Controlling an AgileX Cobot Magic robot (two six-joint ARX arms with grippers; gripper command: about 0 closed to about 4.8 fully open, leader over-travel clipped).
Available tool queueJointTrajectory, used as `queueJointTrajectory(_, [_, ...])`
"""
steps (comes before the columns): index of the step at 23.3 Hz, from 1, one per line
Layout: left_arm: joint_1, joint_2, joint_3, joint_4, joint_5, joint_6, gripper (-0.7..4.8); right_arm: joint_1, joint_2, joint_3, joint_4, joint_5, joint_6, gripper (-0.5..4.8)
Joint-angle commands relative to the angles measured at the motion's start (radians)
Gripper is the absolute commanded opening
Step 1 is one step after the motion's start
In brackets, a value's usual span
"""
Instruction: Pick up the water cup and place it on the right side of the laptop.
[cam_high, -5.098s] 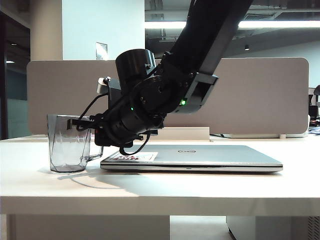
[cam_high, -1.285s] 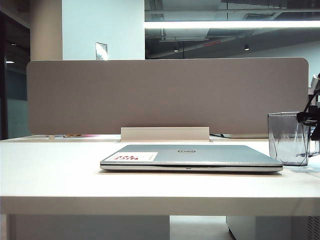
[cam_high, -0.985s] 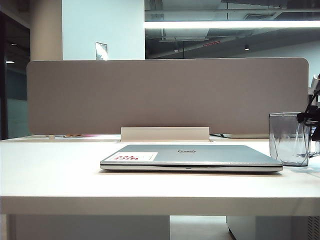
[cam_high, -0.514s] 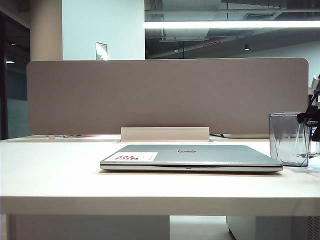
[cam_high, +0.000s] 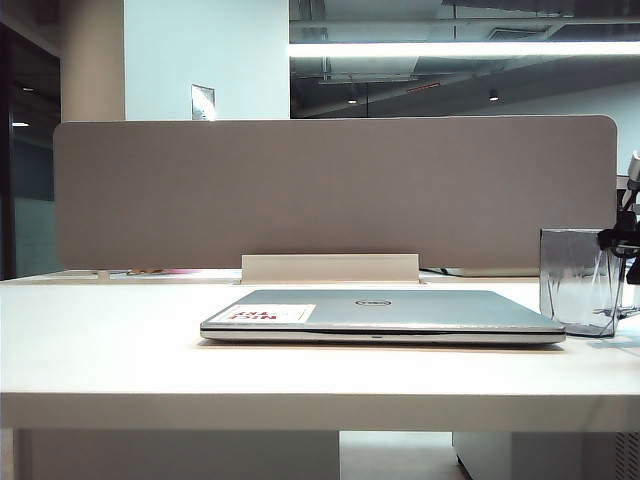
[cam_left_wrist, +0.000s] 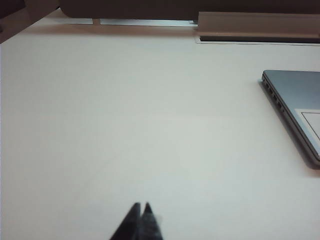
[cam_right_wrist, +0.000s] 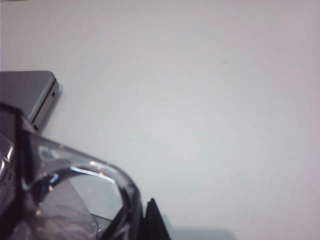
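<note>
The right gripper (cam_high: 628, 243) grips the water cup (cam_high: 577, 281) by its handle, right of the laptop (cam_high: 385, 312) on the table (cam_high: 120, 350). The left gripper (cam_left_wrist: 141, 206) hovers left, fingers together.

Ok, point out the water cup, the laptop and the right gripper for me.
water cup (cam_high: 575, 282): exterior view, on its clear faceted side wall.
laptop (cam_high: 420, 308): exterior view, on the silver lid.
right gripper (cam_high: 618, 240): exterior view, on the dark fingers at the cup's rim.
</note>
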Motion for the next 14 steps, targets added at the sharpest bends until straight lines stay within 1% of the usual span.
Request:
queueJointTrajectory(1, [-0.001, 0.001, 0.004, -0.002, 0.005, -0.003, -0.05, 0.001, 0.001, -0.048, 0.099, 0.007, 0.018, 0.26])
queueJointTrajectory(9, [-0.001, 0.001, 0.004, -0.002, 0.005, -0.003, -0.05, 0.002, 0.003, -0.052, 0.114, 0.003, 0.017, 0.26])
queueJointTrajectory(14, [-0.001, 0.001, 0.004, -0.002, 0.005, -0.003, -0.05, 0.002, 0.065, -0.052, 0.178, 0.000, -0.020, 0.26])
